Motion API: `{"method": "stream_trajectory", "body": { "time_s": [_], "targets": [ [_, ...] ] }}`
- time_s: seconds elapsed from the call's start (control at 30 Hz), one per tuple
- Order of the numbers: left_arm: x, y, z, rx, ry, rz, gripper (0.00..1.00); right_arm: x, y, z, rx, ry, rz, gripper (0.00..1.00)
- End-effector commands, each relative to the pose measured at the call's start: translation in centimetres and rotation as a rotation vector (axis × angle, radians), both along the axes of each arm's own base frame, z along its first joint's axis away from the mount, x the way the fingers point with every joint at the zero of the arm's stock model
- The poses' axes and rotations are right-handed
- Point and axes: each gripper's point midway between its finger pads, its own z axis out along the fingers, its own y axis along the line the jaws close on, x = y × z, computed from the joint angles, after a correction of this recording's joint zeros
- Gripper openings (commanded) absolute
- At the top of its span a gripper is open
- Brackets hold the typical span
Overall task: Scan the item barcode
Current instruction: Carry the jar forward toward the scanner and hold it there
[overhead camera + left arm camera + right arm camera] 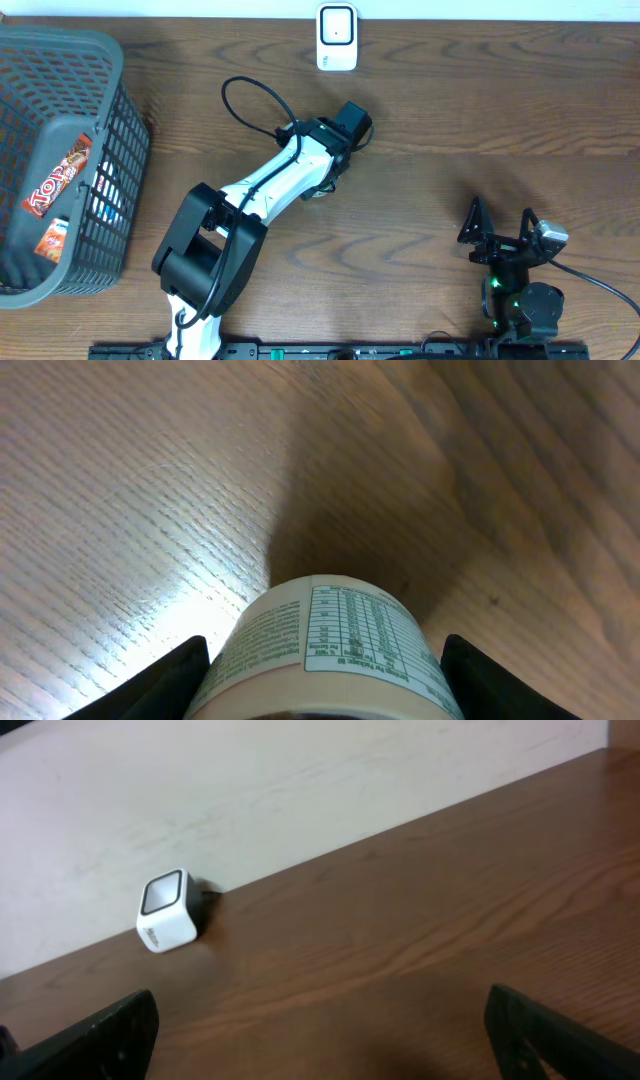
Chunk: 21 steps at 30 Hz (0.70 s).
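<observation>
Labelled tub (330, 645) pinched in left gripper (325, 665) (right gripper (320, 1030) spread, empty): grasp done; showing it to the scanner (337, 37) at the table's (450, 110) far edge is left.

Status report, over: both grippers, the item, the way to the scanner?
Left gripper shut on white round labelled tub. Right gripper open, empty. Nothing between tub and white box scanner.

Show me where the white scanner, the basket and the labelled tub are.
white scanner (337, 30), overhead view, on its front window.
basket (70, 40), overhead view, on its top rim.
labelled tub (330, 645), left wrist view, on its printed label.
</observation>
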Motion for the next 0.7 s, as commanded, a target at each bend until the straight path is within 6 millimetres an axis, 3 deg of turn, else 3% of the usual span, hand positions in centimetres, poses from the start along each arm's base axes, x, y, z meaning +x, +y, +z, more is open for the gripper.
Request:
{"method": "stream_trajectory", "body": {
  "time_s": [0.0,0.5,0.67],
  "targets": [
    [0.4,0.3,0.8,-0.007,-0.05,0.113,0.69,0.0,-0.2,0.0,-0.013,-0.001,-0.008,0.99],
    [-0.1,-1.0,-1.1,-0.026,-0.013,0.101,0.7,0.0,-0.2,0.0,-0.013,-0.001,-0.008,0.99],
    [-0.8,-1.6,-1.8,-0.006,0.009,0.035,0.79,0.0,-0.2,0.0,-0.013,-0.001,-0.008,0.99]
  ]
}}
